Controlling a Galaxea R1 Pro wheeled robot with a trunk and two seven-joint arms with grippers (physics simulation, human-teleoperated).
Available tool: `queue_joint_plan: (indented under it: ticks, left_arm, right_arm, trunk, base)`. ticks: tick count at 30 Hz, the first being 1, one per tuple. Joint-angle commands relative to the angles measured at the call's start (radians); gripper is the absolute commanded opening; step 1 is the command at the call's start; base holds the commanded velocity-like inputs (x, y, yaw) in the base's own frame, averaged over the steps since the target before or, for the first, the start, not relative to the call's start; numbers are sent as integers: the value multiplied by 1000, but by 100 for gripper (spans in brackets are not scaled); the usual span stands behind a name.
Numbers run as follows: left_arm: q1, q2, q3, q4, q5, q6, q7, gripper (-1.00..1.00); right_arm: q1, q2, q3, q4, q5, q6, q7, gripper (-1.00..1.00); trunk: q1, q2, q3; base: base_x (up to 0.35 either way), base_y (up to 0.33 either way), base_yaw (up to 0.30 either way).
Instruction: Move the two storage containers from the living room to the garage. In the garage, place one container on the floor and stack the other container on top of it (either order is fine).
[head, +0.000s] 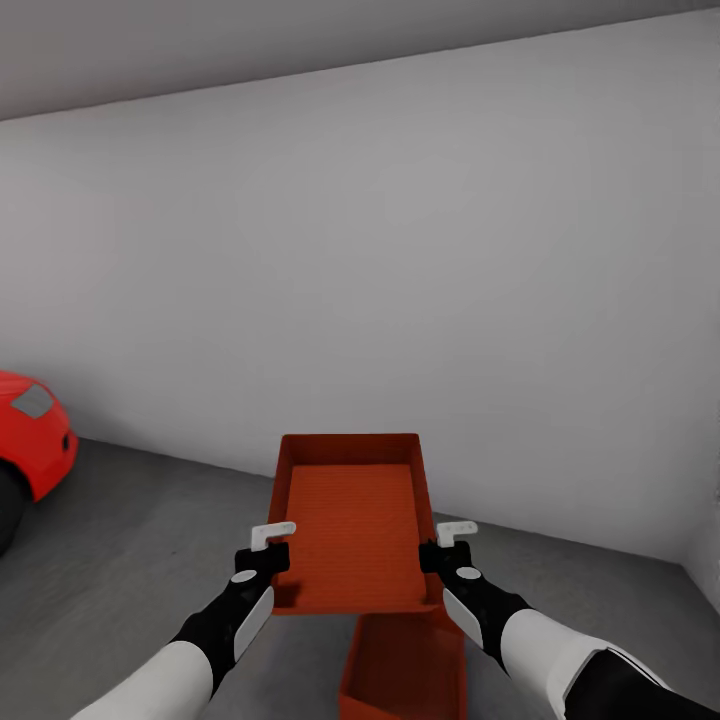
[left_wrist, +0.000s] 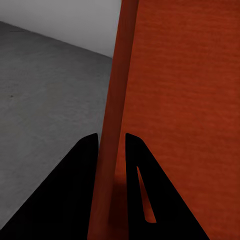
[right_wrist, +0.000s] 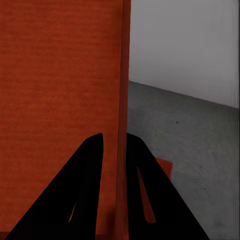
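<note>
I hold one orange-red storage container (head: 352, 525) up in the air between both arms, its open top facing me. My left gripper (head: 268, 560) is shut on its left wall (left_wrist: 111, 150), and my right gripper (head: 436, 556) is shut on its right wall (right_wrist: 121, 125). The second storage container (head: 405, 665) sits on the dark grey garage floor (head: 130, 560) directly below the held one, partly hidden by it. A corner of that lower container (right_wrist: 164, 167) peeks out in the right wrist view.
A red car (head: 30, 440) stands at the left edge. A plain white wall (head: 400, 250) closes the space ahead, meeting the floor just beyond the containers. Bare concrete lies to the left and right of the containers.
</note>
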Motion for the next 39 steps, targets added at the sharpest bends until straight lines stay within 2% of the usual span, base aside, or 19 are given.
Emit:
queue_joint_plan:
  ticks: [1,22,39]
  left_arm:
    - [0,-1,7,-4,-11,-8,10,-100]
    - [0,-1,7,-4,-11,-8,10,-100]
    - [0,-1,7,-4,-11,-7,10,-100]
  right_arm:
    - [-1,4,-56,5,-33,-7,-3,-100]
    - [-1,3,-57,6,-33,-6,-3,-100]
    - [-1,5,-57,6,-33,-6,-3,-100]
  trunk:
    - [0,-1,0]
    - [0,-1,0]
    - [0,-1,0]
  base:
    - [0,0,-75]
    - [0,0,-10]
    - [8,8,-198]
